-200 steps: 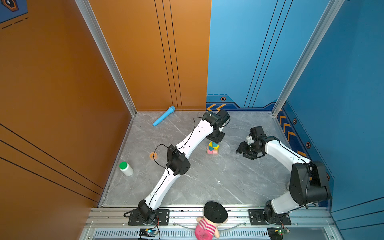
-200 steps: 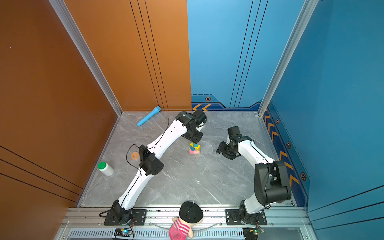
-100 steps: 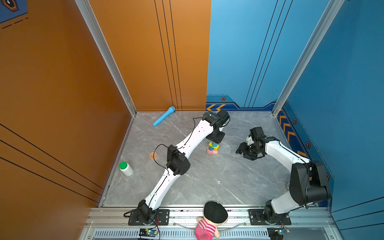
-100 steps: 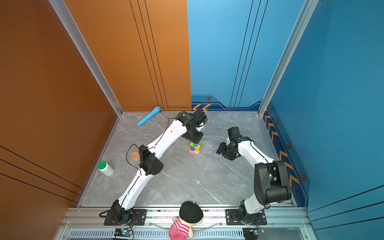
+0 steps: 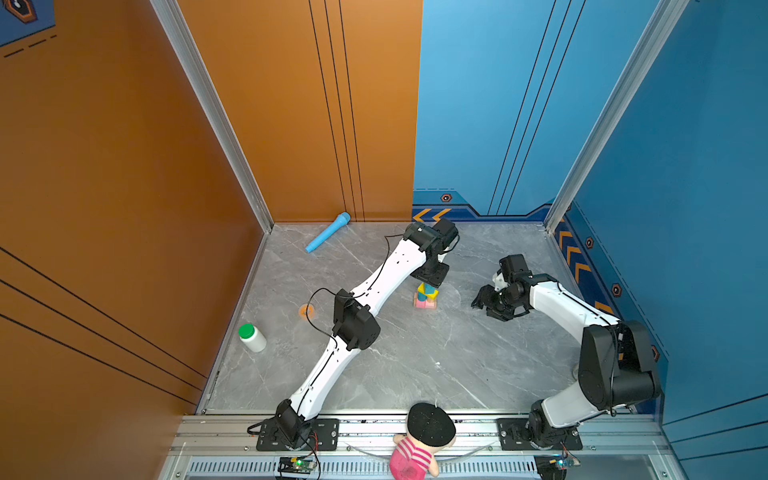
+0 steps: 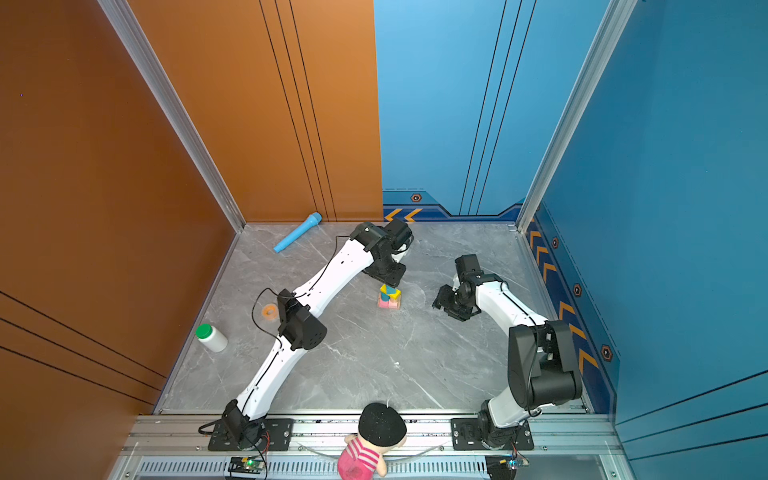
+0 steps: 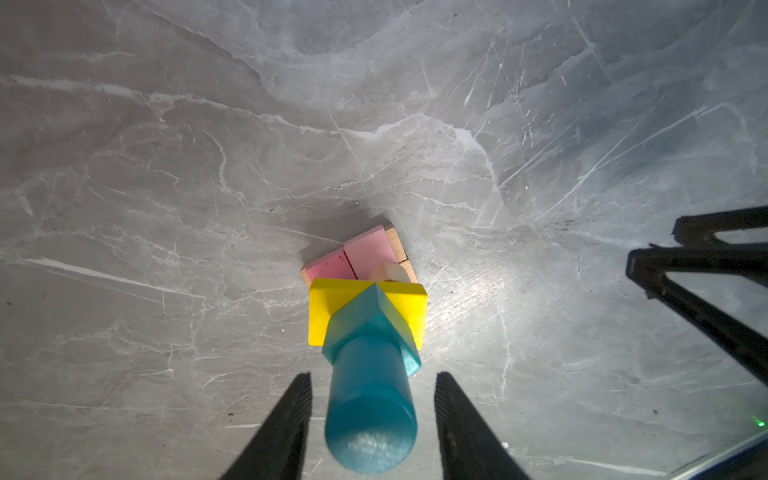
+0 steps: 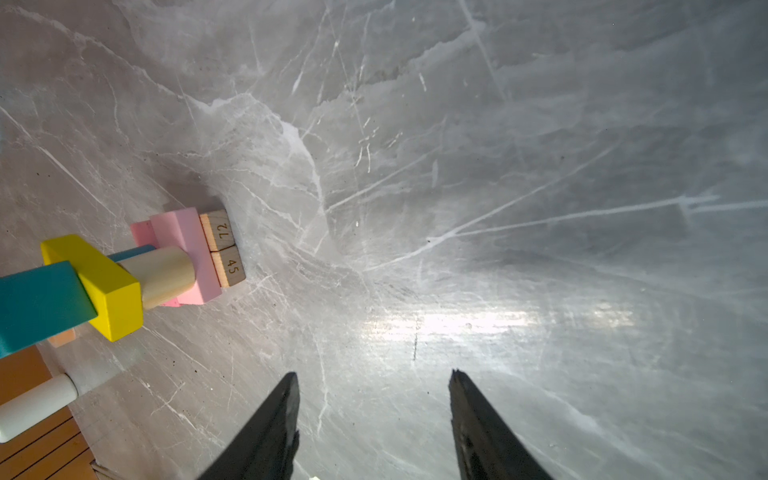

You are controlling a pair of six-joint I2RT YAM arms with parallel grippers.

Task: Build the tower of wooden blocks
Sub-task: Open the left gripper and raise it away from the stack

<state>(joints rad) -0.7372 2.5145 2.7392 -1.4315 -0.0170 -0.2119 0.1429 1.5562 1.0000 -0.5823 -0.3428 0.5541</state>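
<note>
Right tool (image 8: 374, 372), nearer side: jaws apart, nothing in them, parked beside the tower (image 5: 426, 296) mid-bench (image 5: 415, 374). Tower from the bottom up: pink bars (image 7: 357, 255), tan cylinder (image 8: 162, 270), yellow bar (image 7: 328, 307), teal cube (image 7: 365, 320), blue cylinder (image 7: 370, 411) on top. Left tool (image 7: 373, 376) sits right over it and has just let go: jaws wider than a second ago, gap on each side of the blue cylinder, holding nothing. The cylinder stands alone, so the placement looks done. Next, a straight lift out with no side contact.
</note>
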